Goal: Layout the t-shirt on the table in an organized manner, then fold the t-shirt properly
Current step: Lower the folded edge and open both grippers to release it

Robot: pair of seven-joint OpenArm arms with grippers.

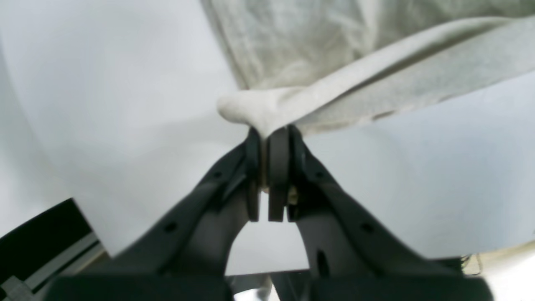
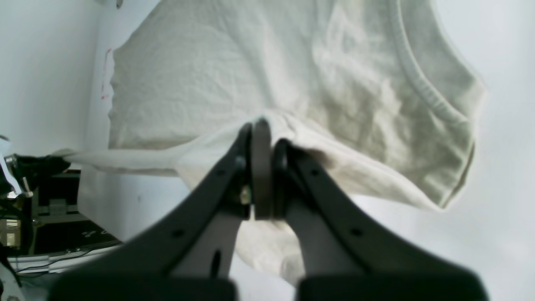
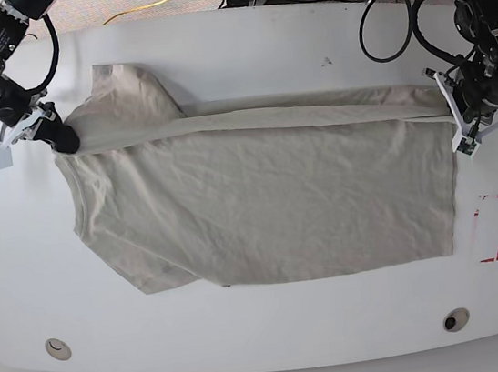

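Black jaws fill the bottom of both wrist views, and in each you see them pressed together on cloth. Your left gripper (image 1: 267, 133) pinches a bunched corner of the t-shirt (image 3: 262, 212) at the hem end, near the red mark (image 3: 493, 227). Your right gripper (image 2: 263, 125) pinches a fold of cloth beside the collar (image 2: 422, 83), at the shoulder end.

Your shirt lies across the middle of the table (image 3: 240, 49), lengthwise between the two arms, with the far long edge drawn up into a taut line from one grip to the other. One sleeve (image 3: 126, 87) pokes out beyond that line; the near half rests flat but wrinkled.

Watch the tension. Pull the arms further apart and the small pinch on the left may slip free, dropping that edge in a heap. Carry one side over faster than the other and the fold will likely land skewed, with the hem corners mismatched. The loose sleeve could also tuck under unevenly and leave a lump.
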